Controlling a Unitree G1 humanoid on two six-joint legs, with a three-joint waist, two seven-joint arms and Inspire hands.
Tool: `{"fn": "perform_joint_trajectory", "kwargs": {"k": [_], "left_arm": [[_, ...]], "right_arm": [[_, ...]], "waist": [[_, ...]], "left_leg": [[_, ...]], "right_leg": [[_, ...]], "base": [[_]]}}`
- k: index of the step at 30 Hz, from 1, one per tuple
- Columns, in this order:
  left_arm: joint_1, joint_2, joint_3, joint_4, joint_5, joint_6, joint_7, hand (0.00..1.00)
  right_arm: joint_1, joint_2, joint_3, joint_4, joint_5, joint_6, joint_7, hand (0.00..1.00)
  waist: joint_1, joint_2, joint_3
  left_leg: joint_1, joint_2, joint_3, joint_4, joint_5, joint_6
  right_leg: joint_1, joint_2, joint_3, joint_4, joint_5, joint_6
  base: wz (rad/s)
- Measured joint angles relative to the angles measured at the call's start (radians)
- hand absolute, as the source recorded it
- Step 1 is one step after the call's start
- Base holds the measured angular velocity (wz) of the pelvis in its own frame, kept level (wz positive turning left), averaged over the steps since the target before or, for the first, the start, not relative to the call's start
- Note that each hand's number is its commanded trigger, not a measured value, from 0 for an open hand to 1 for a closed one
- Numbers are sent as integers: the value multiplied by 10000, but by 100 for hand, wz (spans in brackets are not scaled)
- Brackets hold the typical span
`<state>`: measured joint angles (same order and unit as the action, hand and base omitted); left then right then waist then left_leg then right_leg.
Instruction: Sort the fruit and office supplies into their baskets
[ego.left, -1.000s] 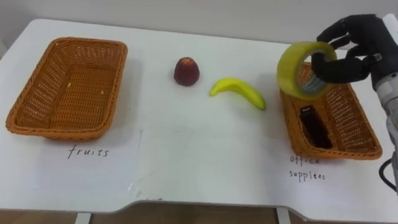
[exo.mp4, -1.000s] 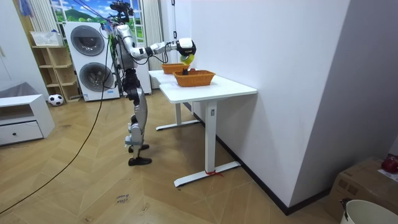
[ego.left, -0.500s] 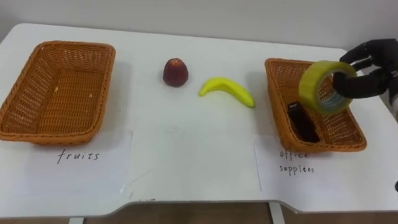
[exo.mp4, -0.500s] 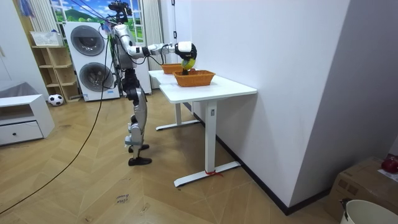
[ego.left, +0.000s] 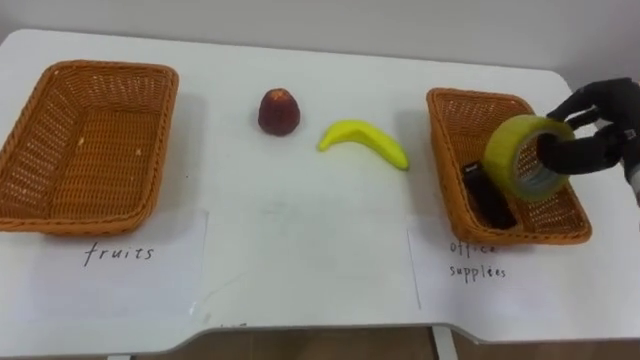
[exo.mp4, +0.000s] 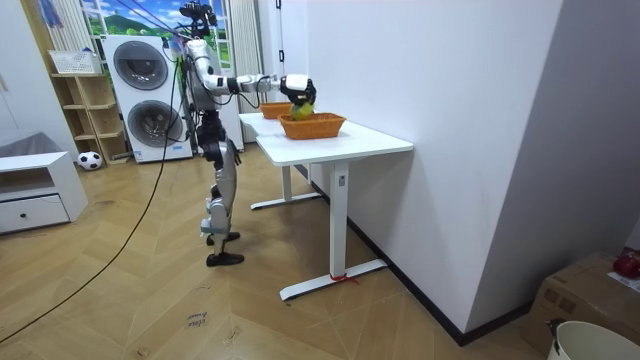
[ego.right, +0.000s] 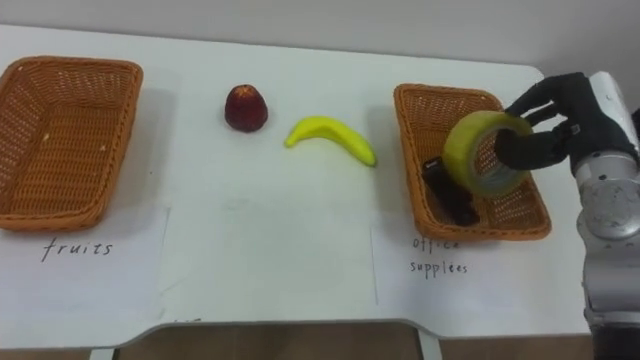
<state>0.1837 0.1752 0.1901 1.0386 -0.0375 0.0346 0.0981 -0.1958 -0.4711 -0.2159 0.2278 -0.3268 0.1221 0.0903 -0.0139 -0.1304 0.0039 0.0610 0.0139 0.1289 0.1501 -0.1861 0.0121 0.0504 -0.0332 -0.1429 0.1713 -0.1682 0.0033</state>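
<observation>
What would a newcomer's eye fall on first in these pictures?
The right hand grips a yellowish tape roll above the right wicker basket, where a black object lies. A red apple and a yellow banana lie on the white table between that basket and the left wicker basket.

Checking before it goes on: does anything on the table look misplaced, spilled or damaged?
Nothing stands out. The apple and banana lie unsorted on the table; the right hand holds the tape roll over the office basket.
</observation>
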Motion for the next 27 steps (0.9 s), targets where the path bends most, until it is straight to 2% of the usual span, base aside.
{"fn": "perform_joint_trajectory", "kwargs": {"k": [5,9,12,16,23,27], "left_arm": [[59,-4,-2,-21,-15,-3,39,0],[55,-3,-1,13,-27,-4,88,0],[57,-4,-91,57,-26,-2,87,0],[2,-4,-107,63,-15,0,78,0],[-118,-2,-277,304,-114,-1,73,0],[-182,4,-388,426,-134,16,72,0]], "right_arm": [[220,0,-3,-4,-145,0,5,100],[394,0,-3,0,-257,2,4,100],[470,2,14,0,-463,5,4,100],[490,2,80,1,-747,12,3,100],[492,5,101,6,-1111,13,61,100],[497,15,293,-32,-1009,31,81,100]], "waist": [[-17,129,-75],[-20,156,-87],[11,147,-80],[107,94,-6],[237,16,35],[231,-57,16]], "left_leg": [[28,14,10,-5,-1,-2],[31,24,22,1,0,-2],[38,42,49,4,-1,-2],[18,64,77,-20,-5,-9],[-10,58,85,-19,-6,-12],[-99,64,85,-1,-5,-12]], "right_leg": [[19,12,4,10,4,-7],[22,13,-5,21,15,-22],[14,18,-5,47,25,-34],[-10,57,46,46,30,-43],[-61,56,43,-23,32,-47],[-159,52,25,-2,34,-49]], "base": [[0],[0],[0],[-3],[0],[0]]}}
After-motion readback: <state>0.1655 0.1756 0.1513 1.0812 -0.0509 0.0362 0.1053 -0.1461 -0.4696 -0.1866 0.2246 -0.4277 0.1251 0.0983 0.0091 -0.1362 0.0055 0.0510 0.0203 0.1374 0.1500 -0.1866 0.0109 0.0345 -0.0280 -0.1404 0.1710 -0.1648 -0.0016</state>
